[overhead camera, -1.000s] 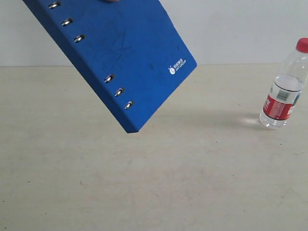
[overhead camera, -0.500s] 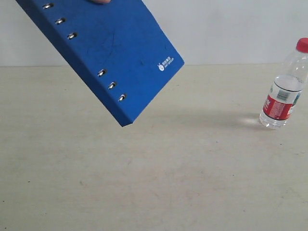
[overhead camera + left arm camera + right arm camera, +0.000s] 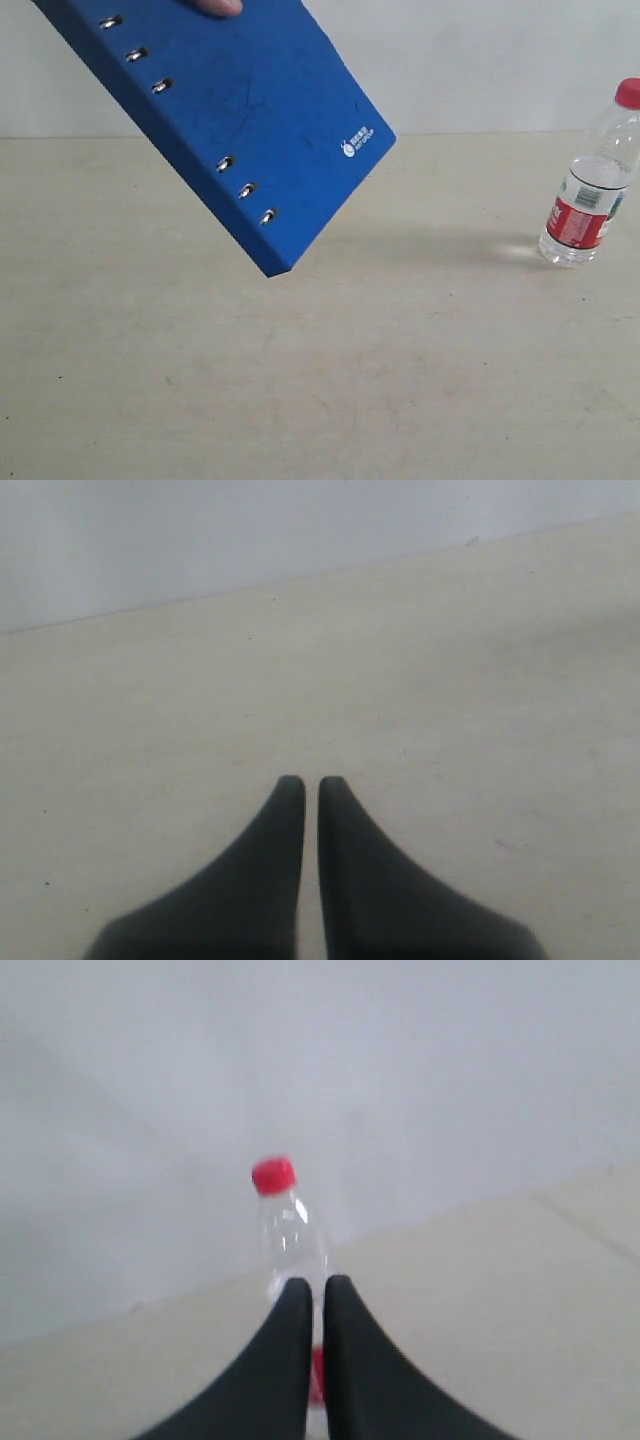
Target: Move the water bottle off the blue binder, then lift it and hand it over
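- Jaws of the left gripper are pressed almost together, a thin slit between them, gripping nothing, over the bare table.
- Those of the right gripper are likewise closed on nothing; one water bottle stands upright beyond its tips.
- One blue binder, with six slot holes in two threes, hangs tilted above the table, well apart from the bottle.
- What looks like a fingertip touches its top edge.

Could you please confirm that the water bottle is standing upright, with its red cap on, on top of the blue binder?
Not quite. The water bottle is upright with its red cap on, but it stands on the table, not on the blue binder. The binder is tilted at the upper left, well apart from the bottle. The exterior view shows this.
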Controlling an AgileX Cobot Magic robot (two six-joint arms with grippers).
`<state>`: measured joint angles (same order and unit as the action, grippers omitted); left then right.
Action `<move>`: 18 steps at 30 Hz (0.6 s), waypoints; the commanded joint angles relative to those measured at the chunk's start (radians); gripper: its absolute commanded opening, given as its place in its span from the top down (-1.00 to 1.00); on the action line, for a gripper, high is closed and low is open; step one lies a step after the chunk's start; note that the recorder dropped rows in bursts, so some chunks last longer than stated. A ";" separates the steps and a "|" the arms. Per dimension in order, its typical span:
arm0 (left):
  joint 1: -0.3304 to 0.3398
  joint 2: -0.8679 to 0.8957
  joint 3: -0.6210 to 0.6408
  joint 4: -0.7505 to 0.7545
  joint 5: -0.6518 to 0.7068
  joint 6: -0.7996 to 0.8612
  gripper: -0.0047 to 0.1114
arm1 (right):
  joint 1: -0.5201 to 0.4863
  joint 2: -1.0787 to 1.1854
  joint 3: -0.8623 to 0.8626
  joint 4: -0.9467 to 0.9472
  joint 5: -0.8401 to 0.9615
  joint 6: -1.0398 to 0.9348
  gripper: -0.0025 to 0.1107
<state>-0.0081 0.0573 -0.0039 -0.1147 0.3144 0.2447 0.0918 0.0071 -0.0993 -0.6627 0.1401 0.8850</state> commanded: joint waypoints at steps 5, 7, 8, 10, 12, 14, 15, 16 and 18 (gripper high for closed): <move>-0.002 -0.004 0.004 -0.010 -0.009 0.003 0.84 | -0.184 -0.007 0.001 -0.012 -0.248 -0.068 0.96; -0.002 -0.004 0.004 -0.010 -0.009 0.003 0.84 | -0.172 -0.007 0.010 -0.012 -0.226 -0.068 0.96; -0.002 -0.004 0.004 -0.010 -0.009 0.003 0.84 | -0.165 -0.007 0.024 -0.012 -0.226 -0.073 0.96; -0.002 -0.004 0.004 -0.010 -0.009 0.003 0.84 | -0.153 -0.007 0.055 0.047 -0.206 -0.178 0.96; -0.002 -0.004 0.004 -0.010 -0.011 0.003 0.84 | -0.141 -0.007 0.089 0.333 -0.206 -0.524 0.96; -0.002 -0.004 0.004 -0.010 -0.011 0.003 0.84 | -0.139 -0.007 0.099 0.699 -0.206 -0.922 0.96; -0.002 -0.004 0.004 -0.010 -0.011 0.003 0.84 | -0.139 -0.007 0.099 0.838 -0.204 -1.085 0.96; -0.002 -0.004 0.004 -0.010 -0.011 0.003 0.84 | -0.139 -0.007 0.099 0.882 -0.204 -1.161 0.96; -0.002 -0.004 0.004 -0.010 -0.011 0.003 0.84 | -0.139 -0.007 0.099 0.886 -0.164 -1.151 0.96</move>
<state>-0.0081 0.0573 -0.0039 -0.1155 0.3144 0.2447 -0.0491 0.0046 -0.0050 0.0794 -0.0587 -0.1079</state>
